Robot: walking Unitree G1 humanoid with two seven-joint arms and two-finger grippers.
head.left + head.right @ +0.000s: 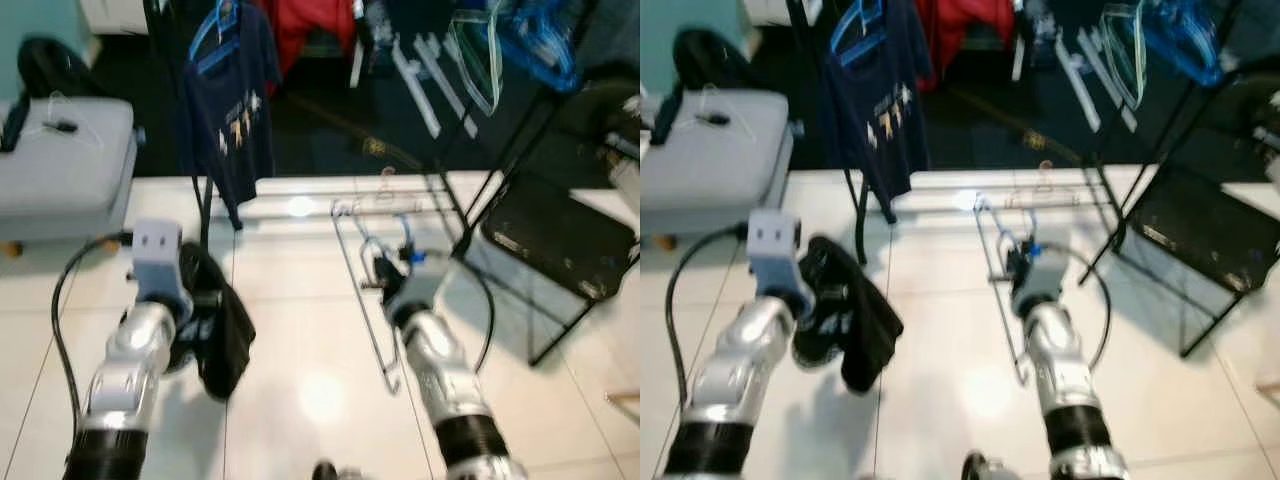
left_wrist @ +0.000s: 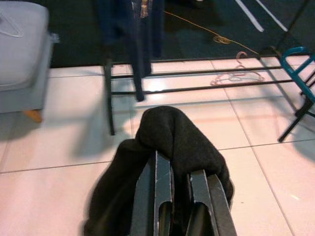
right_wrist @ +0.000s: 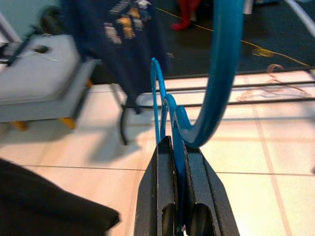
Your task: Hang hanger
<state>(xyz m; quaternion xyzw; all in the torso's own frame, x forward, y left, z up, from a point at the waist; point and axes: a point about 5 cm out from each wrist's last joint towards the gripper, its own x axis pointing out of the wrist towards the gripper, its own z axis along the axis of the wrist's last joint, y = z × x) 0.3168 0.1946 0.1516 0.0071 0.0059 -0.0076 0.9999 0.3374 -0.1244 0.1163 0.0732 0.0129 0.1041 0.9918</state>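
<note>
Right gripper (image 3: 179, 169) jaws pinch the blue hanger (image 3: 216, 88); left gripper (image 2: 179, 184) seemingly clamps black cloth (image 2: 172, 137)

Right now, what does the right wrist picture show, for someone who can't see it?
The right hand pinches a blue hanger between its black fingers. Behind, a dark blue T-shirt hangs above pale floor tiles, near a grey cushioned seat.

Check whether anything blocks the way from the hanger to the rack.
Nothing visible does. The right end effector is shut on the blue hanger, with bare floor between it and the rack. The navy shirt hangs off to the left; the left end effector holds a black garment.
</note>
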